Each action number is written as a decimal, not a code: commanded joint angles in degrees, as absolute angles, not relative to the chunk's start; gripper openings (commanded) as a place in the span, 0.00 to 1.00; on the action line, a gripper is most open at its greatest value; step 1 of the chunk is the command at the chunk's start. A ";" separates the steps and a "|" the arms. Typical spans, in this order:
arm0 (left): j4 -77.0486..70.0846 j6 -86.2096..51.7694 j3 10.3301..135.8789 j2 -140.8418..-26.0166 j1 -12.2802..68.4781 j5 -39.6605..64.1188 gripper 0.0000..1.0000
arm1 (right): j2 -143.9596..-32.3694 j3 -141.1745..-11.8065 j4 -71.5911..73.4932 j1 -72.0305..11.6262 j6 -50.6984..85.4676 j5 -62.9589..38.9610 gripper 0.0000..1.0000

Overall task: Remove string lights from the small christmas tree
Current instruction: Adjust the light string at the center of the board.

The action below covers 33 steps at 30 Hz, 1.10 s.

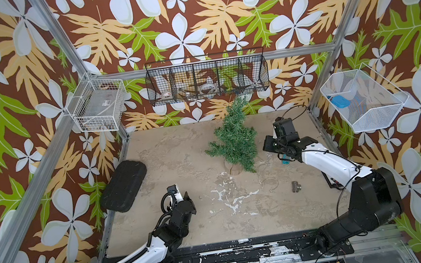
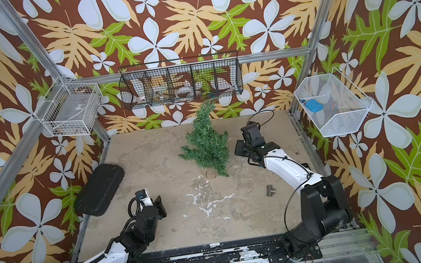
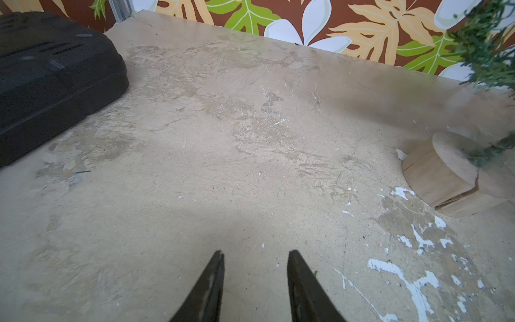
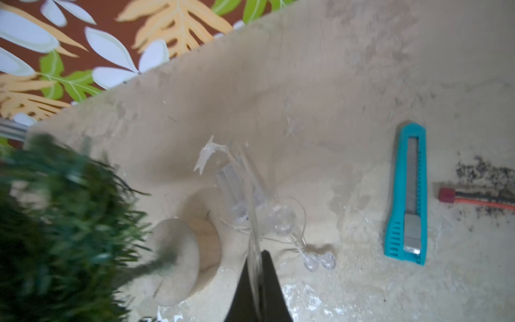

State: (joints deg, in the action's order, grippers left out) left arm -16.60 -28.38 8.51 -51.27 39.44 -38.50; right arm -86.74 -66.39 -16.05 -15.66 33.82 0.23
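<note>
A black case (image 1: 123,185) is lying at the table's (image 1: 189,225) left edge. The left hand (image 3: 255,252) is hovering with a narrow gap, holding nothing. The tree (image 1: 233,137) is standing upright, its base near the middle and its tip pointing up. Just right of its base the lights (image 4: 284,220) are trailing over the table, pinched in the closed right hand (image 4: 257,255), near a knife (image 4: 408,195).
</note>
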 commanded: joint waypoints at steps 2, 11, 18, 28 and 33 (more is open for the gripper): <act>-17.62 -28.35 8.61 -51.24 39.37 -38.84 0.40 | -87.55 -71.82 -17.05 -14.87 33.79 0.57 0.00; -17.60 -28.47 8.43 -50.62 39.38 -39.26 0.40 | -94.11 -77.23 -17.79 -13.71 35.76 -1.99 0.00; -17.46 -28.47 8.48 -50.91 39.35 -39.38 0.40 | -101.91 -73.74 -20.86 -13.71 34.55 -5.91 0.00; -17.63 -28.56 8.57 -51.32 39.37 -38.89 0.40 | -100.50 -61.37 -21.35 -16.26 32.81 -6.04 0.66; -17.59 -28.56 8.76 -51.77 39.37 -38.78 0.40 | -97.80 -53.83 -19.16 -19.65 33.26 -3.72 0.90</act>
